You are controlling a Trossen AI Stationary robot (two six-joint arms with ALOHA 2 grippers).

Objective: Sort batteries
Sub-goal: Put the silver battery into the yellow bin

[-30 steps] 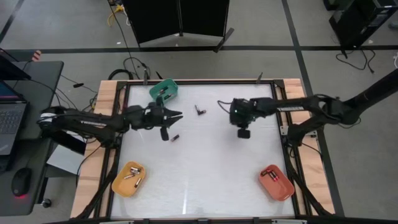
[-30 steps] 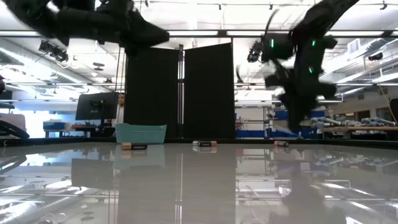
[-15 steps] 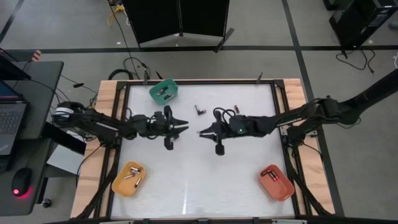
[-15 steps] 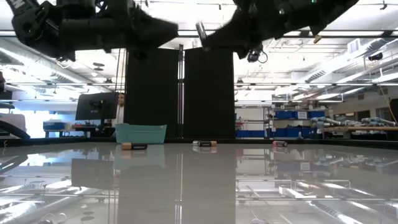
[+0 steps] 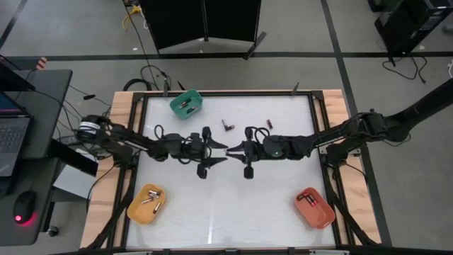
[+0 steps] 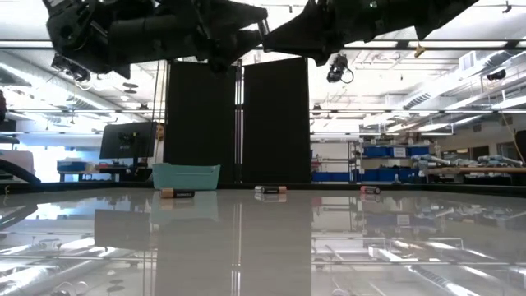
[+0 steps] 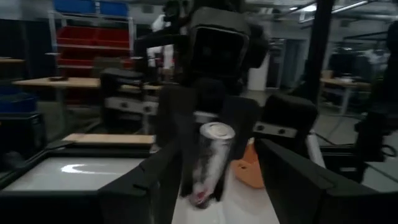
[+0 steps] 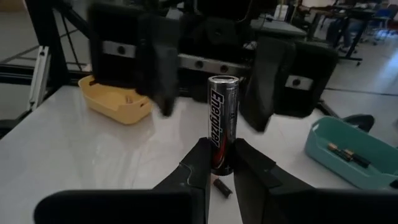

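From above, the two arms meet nose to nose over the middle of the desk (image 5: 283, 212): the left gripper (image 5: 221, 148) has its jaws spread wide, and the right gripper (image 5: 237, 149) points straight into that gap, its jaws pinched on a battery (image 5: 229, 149) that shows only as a small pale bit between them. Three loose batteries (image 5: 226, 125) lie toward the far edge, two touching near the middle and the third a little toward the right. A green bin (image 5: 187, 103) sits at the far left corner with cells in it, an orange bin (image 5: 146, 203) at the near left corner with several more, and a red bin (image 5: 314, 207) at the near right corner with a couple. From desk height, both arms hang dark overhead, well clear of the surface; the green bin (image 6: 186, 176) stands at the far edge, and four batteries lie along that edge, one just beside the bin (image 6: 177, 193), two in the middle (image 6: 269, 190), one further right (image 6: 371, 190). Through the left wrist camera, the silvery battery (image 7: 209, 162) stands end-on between the left arm's wide-open fingers (image 7: 149, 183), gripped by the other arm beyond. Through the right wrist camera, the right jaws clamp the lower end of the black and silver battery (image 8: 222, 121), which stands upright, with the left arm's open fingers (image 8: 283, 81) on either side of it without touching; another cell (image 8: 222, 186) lies on the desk below.
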